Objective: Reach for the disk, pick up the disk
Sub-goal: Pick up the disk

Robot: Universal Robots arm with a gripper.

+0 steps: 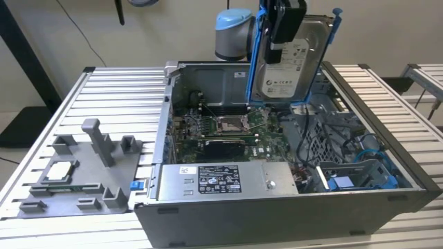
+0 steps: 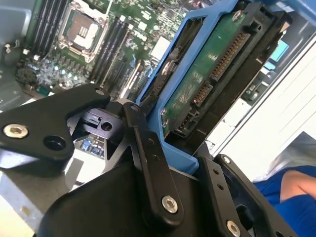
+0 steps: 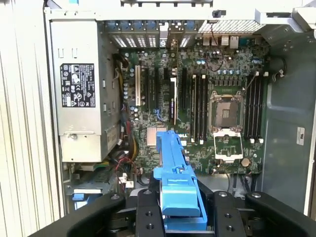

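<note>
Above the open computer case (image 1: pixel 277 171) on the slatted table (image 1: pixel 118 98), the tool (image 1: pixel 285 23) clamps the disk (image 1: pixel 291 57).

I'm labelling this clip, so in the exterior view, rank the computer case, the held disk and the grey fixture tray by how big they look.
1. Computer case, clearly largest.
2. and 3. Grey fixture tray and the disk, shut in the gripper: I won't rank them; they look similar, and the raised disk's distance from the camera differs.

Exterior view: high, oblique, facing the open computer case (image 1: pixel 291 155). Both wrist views: close, looking down past the disk (image 3: pixel 177 182) onto the shared motherboard (image 3: pixel 197 98).
</note>
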